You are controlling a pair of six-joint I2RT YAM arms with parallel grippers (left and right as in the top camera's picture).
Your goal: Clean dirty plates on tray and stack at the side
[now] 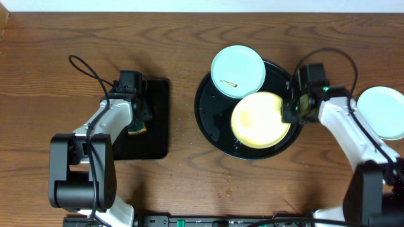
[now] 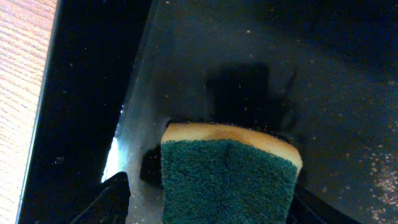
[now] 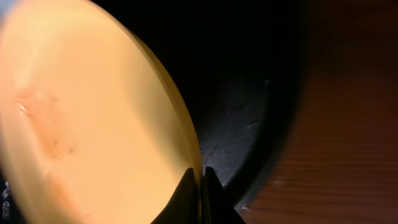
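Left gripper [image 1: 137,123]: over the small tray [image 1: 158,101], near its left edge. The jaws are set wide and hold the sponge [image 2: 227,180], green face up. One finger [image 2: 106,202] shows at the sponge's left.
Sponge: its yellow far edge is bowed, and it casts a shadow on the small tray's floor [image 2: 311,62] beyond it.
Right gripper [image 1: 291,112]: at the right rim of the tray [image 1: 211,120]. The jaws are pinched narrow on the right edge of the yellow plate [image 1: 260,120]. In the wrist view the fingertips [image 3: 200,183] meet on that rim.
Yellow plate [image 3: 93,112]: in the near-right part of the tray, with a faint orange smear on its face. Dark tray floor [image 3: 249,124] shows just past its edge, then the table [image 3: 348,124].
Far plate [image 1: 237,71]: pale blue with a brown smear. It overhangs the tray's far-left rim, and its near edge meets the yellow plate.
Right plate [image 1: 380,112]: pale blue, on the table at the right frame edge, just right of the right arm.
Open room: bare tray floor lies left of the yellow plate. A strip of bare table [image 1: 183,38] runs between the small tray and the tray, with more wood on the near side.
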